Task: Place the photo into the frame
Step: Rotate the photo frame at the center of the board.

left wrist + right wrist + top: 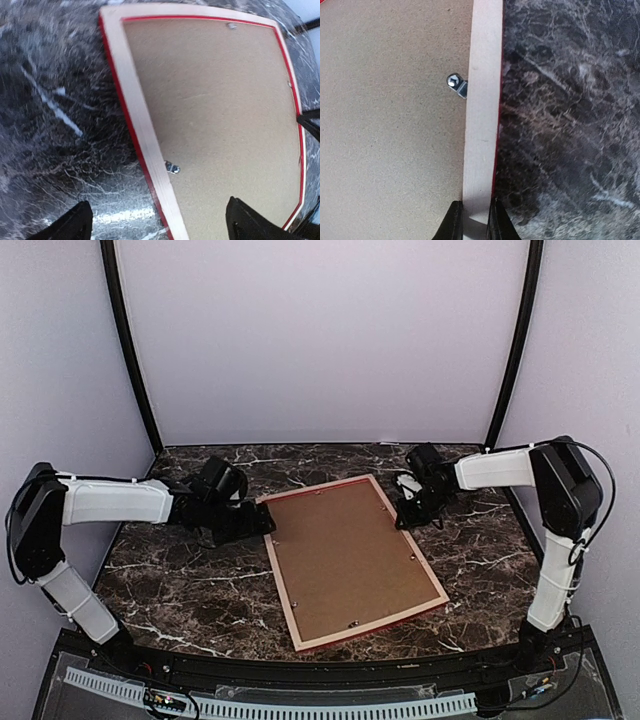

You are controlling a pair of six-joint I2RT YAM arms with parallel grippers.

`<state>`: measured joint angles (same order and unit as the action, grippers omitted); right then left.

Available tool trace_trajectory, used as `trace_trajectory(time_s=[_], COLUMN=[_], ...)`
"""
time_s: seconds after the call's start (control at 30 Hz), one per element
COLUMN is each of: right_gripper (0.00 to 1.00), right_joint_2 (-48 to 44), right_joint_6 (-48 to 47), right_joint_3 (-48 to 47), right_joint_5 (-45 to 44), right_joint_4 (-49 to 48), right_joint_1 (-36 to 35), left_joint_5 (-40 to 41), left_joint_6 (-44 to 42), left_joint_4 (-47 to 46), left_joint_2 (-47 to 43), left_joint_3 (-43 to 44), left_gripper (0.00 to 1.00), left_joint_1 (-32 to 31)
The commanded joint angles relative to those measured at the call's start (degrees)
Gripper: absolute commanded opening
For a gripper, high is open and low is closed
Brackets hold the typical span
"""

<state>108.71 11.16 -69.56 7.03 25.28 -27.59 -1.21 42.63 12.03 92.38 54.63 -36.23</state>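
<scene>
My right tool (474, 226) is pinched together on the pale wood rail of the frame (482, 125), just short of a small metal clip (457, 84); I judge this steadies that side. My left tool (160, 227) stands wide apart, fingers straddling the opposite rail, holding nothing. The frame lies face down and askew in the middle of the table (190, 590), red front underneath, with the brown backing board (345, 555) seated inside and filling the opening. The photo is nowhere in view. Whether it sits under the board I cannot tell, so I won't call the job finished.
</scene>
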Motion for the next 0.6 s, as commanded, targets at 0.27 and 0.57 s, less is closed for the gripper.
trace_trajectory(time_s=[0.27, 0.57], right_gripper=[0.00, 0.10], right_joint_2=[8.05, 15.19], right_joint_6=[-22.00, -29.23], right_joint_3=[-10.00, -18.46], right_joint_5=[3.96, 11.27], right_joint_4=[2.93, 8.23], right_joint_1=[0.05, 0.08], left_joint_5=[2.86, 3.04], left_joint_6=[-21.99, -29.88], left_joint_4=[6.15, 10.07], left_joint_2=[3.18, 16.03], left_joint_3=[15.56, 24.59], left_gripper=[0.99, 0.97], left_joint_1=[3.04, 6.92])
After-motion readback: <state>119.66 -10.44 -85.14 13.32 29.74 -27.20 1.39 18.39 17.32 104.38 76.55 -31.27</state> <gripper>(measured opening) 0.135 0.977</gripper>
